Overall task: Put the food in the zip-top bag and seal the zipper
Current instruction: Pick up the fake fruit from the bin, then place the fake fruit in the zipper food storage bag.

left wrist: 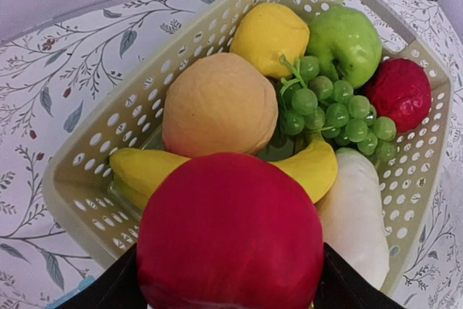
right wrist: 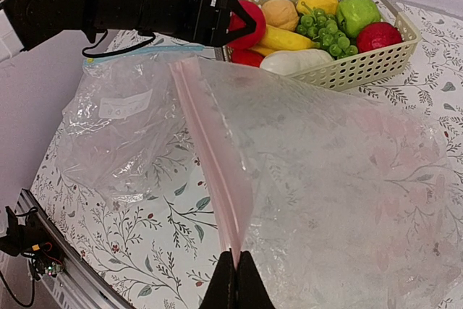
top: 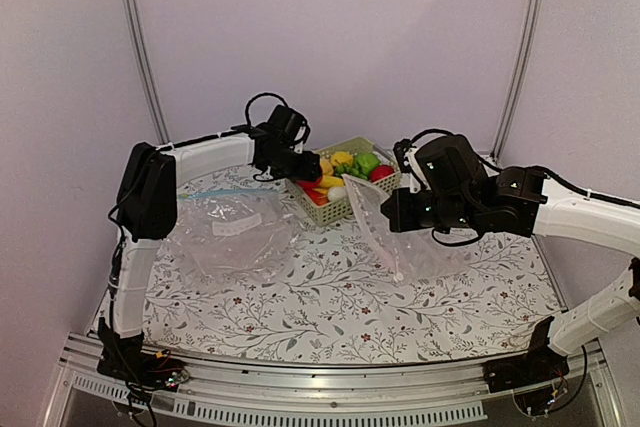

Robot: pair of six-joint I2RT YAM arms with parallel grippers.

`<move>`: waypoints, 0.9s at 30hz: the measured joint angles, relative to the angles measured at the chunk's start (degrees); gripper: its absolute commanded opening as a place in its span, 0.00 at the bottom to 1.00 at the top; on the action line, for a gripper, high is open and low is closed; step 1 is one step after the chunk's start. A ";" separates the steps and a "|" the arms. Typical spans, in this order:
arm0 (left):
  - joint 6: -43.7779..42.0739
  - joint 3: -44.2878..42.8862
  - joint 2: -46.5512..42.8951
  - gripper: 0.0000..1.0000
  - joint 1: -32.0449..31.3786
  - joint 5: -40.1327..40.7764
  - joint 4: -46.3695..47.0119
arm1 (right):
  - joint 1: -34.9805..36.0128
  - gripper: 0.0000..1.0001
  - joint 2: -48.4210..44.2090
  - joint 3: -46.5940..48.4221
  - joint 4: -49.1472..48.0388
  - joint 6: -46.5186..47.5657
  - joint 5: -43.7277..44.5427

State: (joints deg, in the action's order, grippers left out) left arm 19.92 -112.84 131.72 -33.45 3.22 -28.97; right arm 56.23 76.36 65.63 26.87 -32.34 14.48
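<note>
The food lies in a cream basket [left wrist: 94,164]: orange peach [left wrist: 217,103], lemon [left wrist: 269,30], green fruit [left wrist: 346,41], grapes [left wrist: 333,110], banana [left wrist: 311,168] and a white oblong piece [left wrist: 354,215]. My left gripper [left wrist: 228,280] is at the basket's left end, shut on the red apple [left wrist: 228,229], with a black finger against each side. My right gripper [right wrist: 236,265] is shut on the pink zipper [right wrist: 210,150] of the zip-top bag [right wrist: 347,179] and holds its mouth edge up, right of the basket. From above, the left gripper [top: 305,165] and right gripper [top: 385,212] flank the basket [top: 330,209].
A second clear bag [top: 225,232] with a blue strip and white label lies flat on the floral tablecloth, left of the basket. A dark red fruit [left wrist: 401,92] sits in the basket's far corner. Walls close off the back and both sides.
</note>
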 measured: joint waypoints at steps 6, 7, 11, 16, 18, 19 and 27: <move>-1.05 5.05 -3.41 0.69 -0.02 -1.51 4.33 | 0.00 0.00 0.00 0.00 0.00 0.00 0.02; -1.29 6.45 -4.90 0.69 -0.02 -1.62 5.01 | 0.00 0.00 0.00 0.00 0.00 0.00 0.02; -2.16 12.26 -13.88 0.69 -0.09 -2.12 9.03 | 0.00 0.00 -0.02 0.00 0.00 0.02 0.04; -2.56 22.12 -29.16 0.69 -0.81 -2.43 16.17 | 0.00 0.00 -0.31 0.00 -0.02 0.02 -0.09; -2.32 27.67 -35.85 0.69 -1.68 -2.80 18.86 | 0.00 0.00 -0.52 0.09 -0.02 0.11 -0.28; -1.84 30.58 -39.17 0.69 -2.49 -3.28 19.96 | 0.00 0.00 -0.68 0.17 -0.02 0.20 -0.48; 6.27 47.25 -53.90 0.70 -12.63 -11.87 32.33 | 0.00 0.00 -2.73 1.27 -0.46 1.27 -2.73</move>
State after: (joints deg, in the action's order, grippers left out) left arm 26.20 -65.58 77.82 -46.09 -8.64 3.36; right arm 56.23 73.63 66.89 26.41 -31.07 11.75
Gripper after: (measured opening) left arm 0.704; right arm 0.006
